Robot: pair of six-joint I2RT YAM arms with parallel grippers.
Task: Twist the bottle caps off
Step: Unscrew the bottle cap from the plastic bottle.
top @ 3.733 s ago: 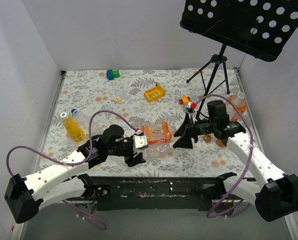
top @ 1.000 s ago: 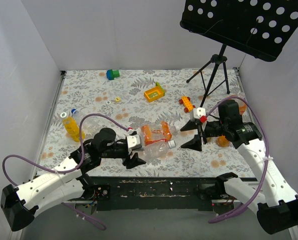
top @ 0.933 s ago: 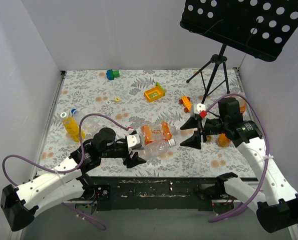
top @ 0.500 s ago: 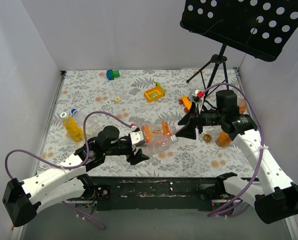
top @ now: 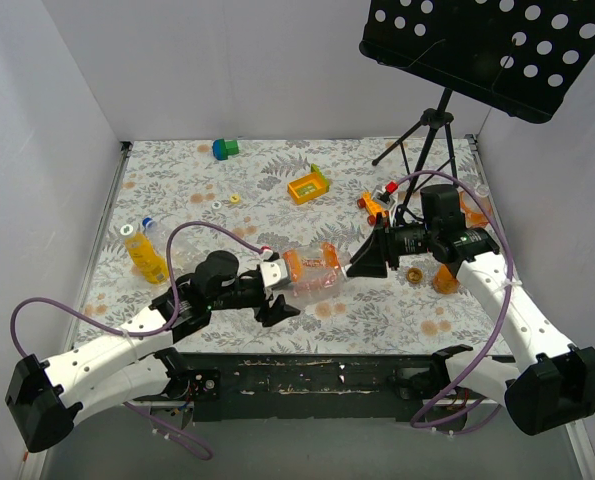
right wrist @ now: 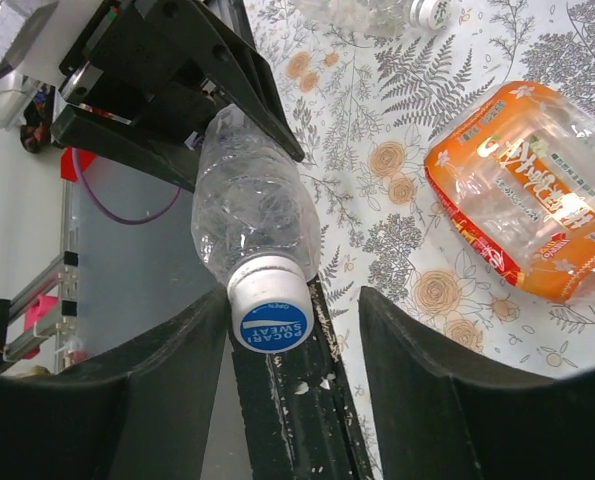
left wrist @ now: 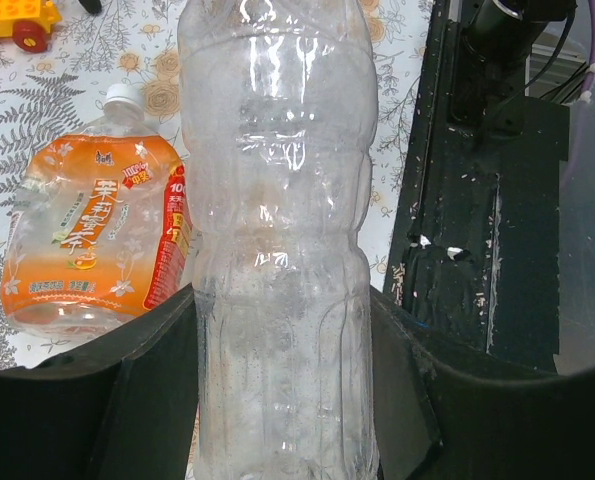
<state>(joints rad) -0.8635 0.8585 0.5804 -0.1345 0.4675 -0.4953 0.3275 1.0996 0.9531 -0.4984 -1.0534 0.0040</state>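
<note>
Clear bottle (left wrist: 282,250): clamped in left gripper (left wrist: 282,340), long axis left-right, neck pointing right. Cap (right wrist: 267,315): sits between right gripper (right wrist: 292,305) jaws, which stand apart; right arm nearer.

We see a colourless ribbed plastic bottle (left wrist: 282,230) raised and lying level, its round white-and-blue screw cap (right wrist: 269,315) still on. Just beside it an orange-labelled squat plastic bottle (left wrist: 92,240) lies on its side, small white cap (left wrist: 124,96) fitted.
</note>
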